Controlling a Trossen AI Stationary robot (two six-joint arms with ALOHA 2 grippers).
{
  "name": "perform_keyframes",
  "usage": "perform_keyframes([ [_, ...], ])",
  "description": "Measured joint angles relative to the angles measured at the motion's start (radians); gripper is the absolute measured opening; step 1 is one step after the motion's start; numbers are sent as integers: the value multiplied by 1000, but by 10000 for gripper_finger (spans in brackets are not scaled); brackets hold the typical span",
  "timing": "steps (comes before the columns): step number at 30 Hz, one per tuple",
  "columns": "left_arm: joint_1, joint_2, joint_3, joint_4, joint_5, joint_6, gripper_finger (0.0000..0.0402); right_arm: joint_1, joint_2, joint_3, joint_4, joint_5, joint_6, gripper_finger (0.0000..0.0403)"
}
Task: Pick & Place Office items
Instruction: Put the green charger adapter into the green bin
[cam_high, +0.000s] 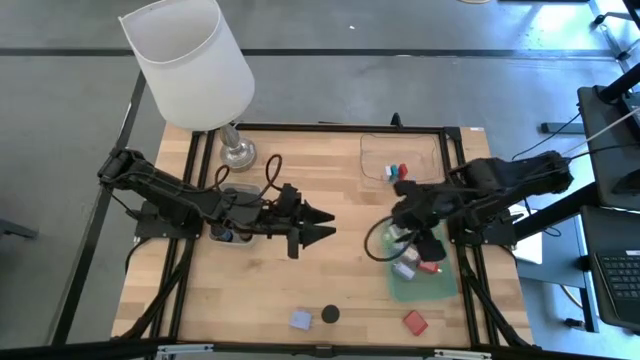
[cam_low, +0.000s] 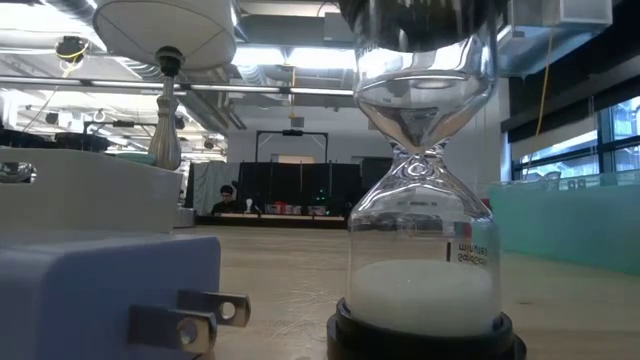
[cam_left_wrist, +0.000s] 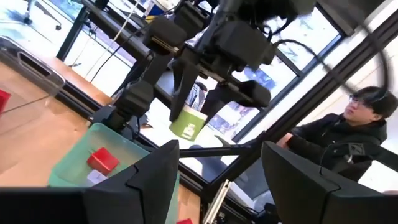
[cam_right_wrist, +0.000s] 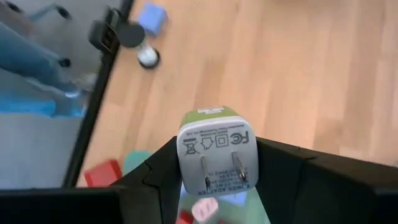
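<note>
The right gripper (cam_right_wrist: 214, 180) holds a green plug adapter (cam_right_wrist: 216, 149) clamped between its fingers, lifted above the green tray (cam_high: 400, 285) apparently to drop it among the blocks there, while the left gripper (cam_high: 322, 223) waits mid-desk, fingers spread and empty.
</note>
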Motion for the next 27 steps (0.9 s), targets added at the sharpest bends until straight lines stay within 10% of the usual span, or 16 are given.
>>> perform_keyframes([
  [11, 0, 0, 0, -47, 4, 0, 225, 93, -229, -325, 12, 184, 358, 157],
  [27, 0, 0, 0, -45, 5, -9, 226, 84, -252, -925, 301, 138, 793, 157],
])
